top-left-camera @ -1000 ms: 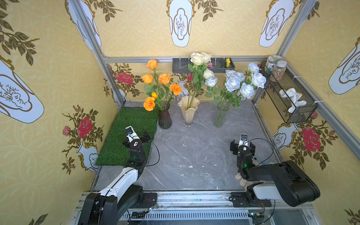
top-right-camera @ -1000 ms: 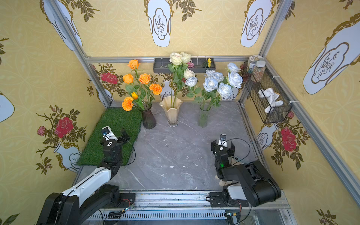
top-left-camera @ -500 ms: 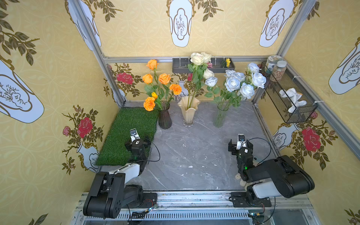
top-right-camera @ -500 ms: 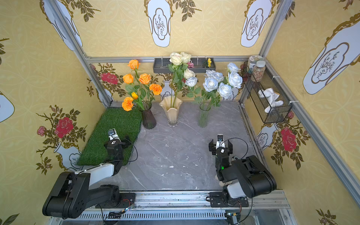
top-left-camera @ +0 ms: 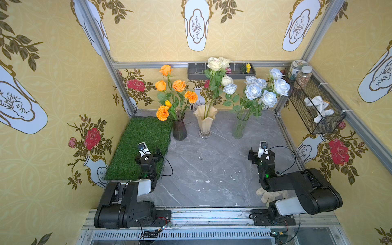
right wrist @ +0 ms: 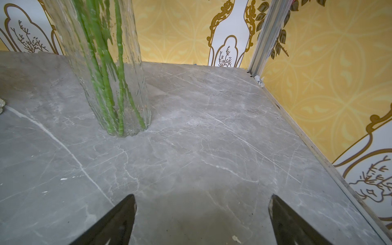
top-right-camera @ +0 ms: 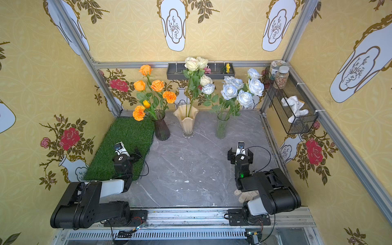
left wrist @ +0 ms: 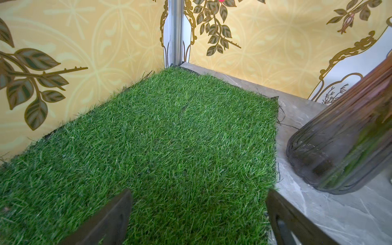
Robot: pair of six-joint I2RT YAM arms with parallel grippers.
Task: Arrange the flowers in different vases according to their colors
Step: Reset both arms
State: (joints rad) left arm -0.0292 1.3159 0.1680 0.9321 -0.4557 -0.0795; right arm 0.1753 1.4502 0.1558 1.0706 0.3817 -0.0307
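Observation:
Three vases stand in a row at the back in both top views. Orange flowers (top-left-camera: 174, 89) fill the dark purple vase (top-left-camera: 179, 130), whose base also shows in the left wrist view (left wrist: 339, 148). Cream roses (top-left-camera: 217, 63) rise from the cream ruffled vase (top-left-camera: 205, 123). Pale-blue roses (top-left-camera: 263, 89) stand in the clear vase (top-left-camera: 239, 127); its green stems show in the right wrist view (right wrist: 106, 84). My left gripper (top-left-camera: 148, 156) (left wrist: 198, 197) hangs open and empty over the grass mat. My right gripper (top-left-camera: 262, 152) (right wrist: 202, 199) is open and empty above bare marble, in front of the clear vase.
A green grass mat (top-left-camera: 146, 135) covers the left of the marble floor. A grey wall tray (top-left-camera: 233, 75) holds small pink and yellow flowers. A wire basket (top-left-camera: 318, 118) on the right wall carries jars and a white cloth. A pale glove (top-left-camera: 266, 194) lies under the right arm.
The left arm has folded back toward its base, drawing its gripper slightly nearer the front. The right arm has barely shifted. Flowers and vases have not moved.

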